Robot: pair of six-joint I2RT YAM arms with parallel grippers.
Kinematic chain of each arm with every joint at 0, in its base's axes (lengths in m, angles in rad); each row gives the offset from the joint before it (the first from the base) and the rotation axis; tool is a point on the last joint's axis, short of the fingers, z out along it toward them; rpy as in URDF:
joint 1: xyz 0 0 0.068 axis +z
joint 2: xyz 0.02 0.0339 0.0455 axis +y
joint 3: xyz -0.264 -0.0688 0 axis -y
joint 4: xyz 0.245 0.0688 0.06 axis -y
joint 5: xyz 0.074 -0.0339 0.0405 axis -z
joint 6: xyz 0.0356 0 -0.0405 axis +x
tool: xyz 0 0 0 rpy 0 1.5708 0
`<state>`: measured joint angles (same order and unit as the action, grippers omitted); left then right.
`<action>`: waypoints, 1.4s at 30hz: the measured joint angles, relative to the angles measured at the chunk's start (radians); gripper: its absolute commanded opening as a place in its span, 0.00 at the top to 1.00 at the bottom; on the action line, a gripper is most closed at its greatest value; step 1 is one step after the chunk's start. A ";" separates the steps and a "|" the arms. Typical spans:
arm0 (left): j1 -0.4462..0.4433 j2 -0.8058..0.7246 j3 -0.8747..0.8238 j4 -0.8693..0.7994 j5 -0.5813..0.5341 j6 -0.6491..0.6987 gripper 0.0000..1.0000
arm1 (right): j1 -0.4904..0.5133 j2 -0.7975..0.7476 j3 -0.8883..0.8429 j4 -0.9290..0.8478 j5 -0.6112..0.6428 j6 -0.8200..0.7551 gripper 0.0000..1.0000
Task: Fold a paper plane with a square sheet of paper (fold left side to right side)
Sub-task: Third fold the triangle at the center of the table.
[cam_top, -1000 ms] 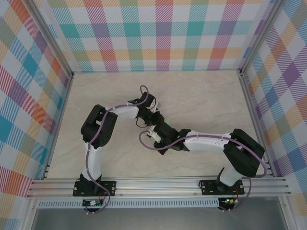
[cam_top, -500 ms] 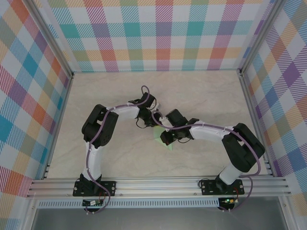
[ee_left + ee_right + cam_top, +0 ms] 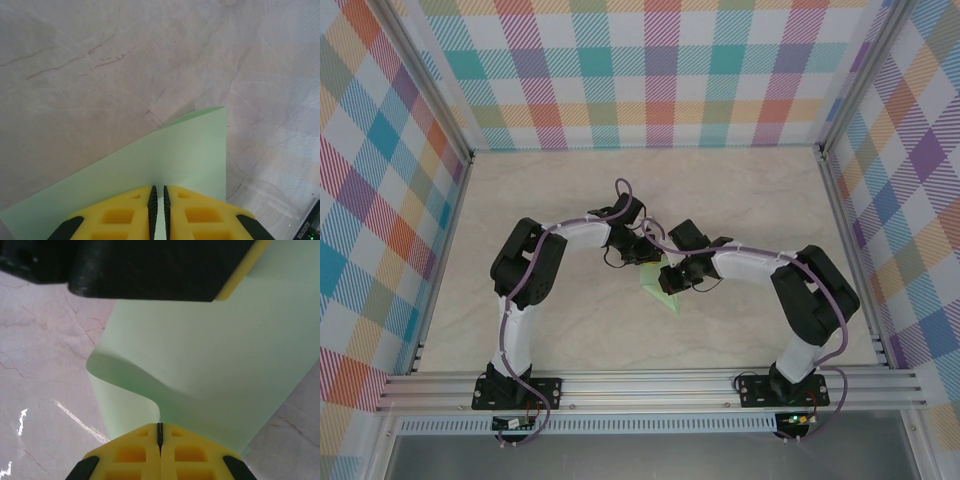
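Note:
The square sheet of paper (image 3: 662, 296) is pale mint green and lies on the marble table between the two arms. It shows as a sheet, not as a paper plane. My right gripper (image 3: 160, 426) is shut on one edge of it and holds that edge up, so the paper (image 3: 215, 360) curls over itself in a soft loop. My left gripper (image 3: 158, 188) has its jaws almost together, with a thin slit between them. Its tips rest on the flat part of the sheet (image 3: 190, 150). From above, the left gripper (image 3: 648, 262) and the right gripper (image 3: 670, 282) stand close together.
The left gripper's black and yellow body (image 3: 150, 270) hangs just beyond the lifted paper in the right wrist view. Aluminium rails (image 3: 650, 385) and checked walls (image 3: 650, 80) bound the marble table (image 3: 750, 190).
My right gripper has swung across the table with the paper's edge, and green paper now shows below it. The left arm has stayed in place.

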<state>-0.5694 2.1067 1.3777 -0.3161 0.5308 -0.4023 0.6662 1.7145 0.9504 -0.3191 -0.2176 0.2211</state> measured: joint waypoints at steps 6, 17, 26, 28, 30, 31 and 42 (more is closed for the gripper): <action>0.000 0.000 0.000 0.000 0.000 0.000 0.84 | -0.006 0.018 0.008 -0.018 0.017 0.005 1.00; 0.000 0.000 0.000 0.000 0.000 0.000 0.85 | -0.015 0.018 0.008 -0.019 0.041 0.019 1.00; 0.000 0.000 0.000 -0.001 0.000 0.000 0.85 | -0.017 0.025 0.008 -0.026 0.051 0.030 1.00; 0.000 0.000 0.000 -0.001 0.000 0.000 0.85 | -0.017 0.025 0.008 -0.027 0.052 0.030 1.00; 0.000 0.000 0.000 -0.001 0.000 0.000 0.85 | -0.017 0.027 0.008 -0.031 0.052 0.031 1.00; 0.000 0.000 0.000 -0.001 0.000 0.000 0.85 | -0.017 0.028 0.008 -0.034 0.053 0.031 1.00; -0.001 0.000 0.018 -0.024 0.003 0.003 0.75 | -0.017 0.050 0.036 -0.069 0.052 0.034 1.00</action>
<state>-0.5701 2.1067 1.3960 -0.3405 0.5339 -0.3992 0.6495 1.7641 0.9863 -0.3878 -0.1654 0.2546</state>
